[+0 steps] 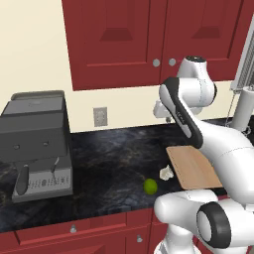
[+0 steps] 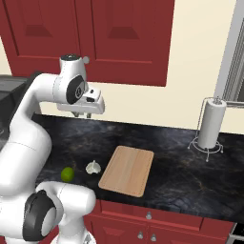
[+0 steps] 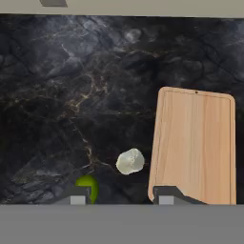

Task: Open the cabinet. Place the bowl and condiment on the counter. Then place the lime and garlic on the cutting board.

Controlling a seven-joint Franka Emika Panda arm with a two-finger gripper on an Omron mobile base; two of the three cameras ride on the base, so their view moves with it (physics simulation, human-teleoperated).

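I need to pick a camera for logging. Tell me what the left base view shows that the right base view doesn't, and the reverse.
Left base view alone: a clear view of the coffee machine at the counter's left end and a wall outlet. Right base view alone: a clear view of the paper towel holder, plus the cutting board unobstructed. Both share the closed cabinet, the counter, the lime and the garlic lying on the counter beside the board, and the end effector raised above the counter.
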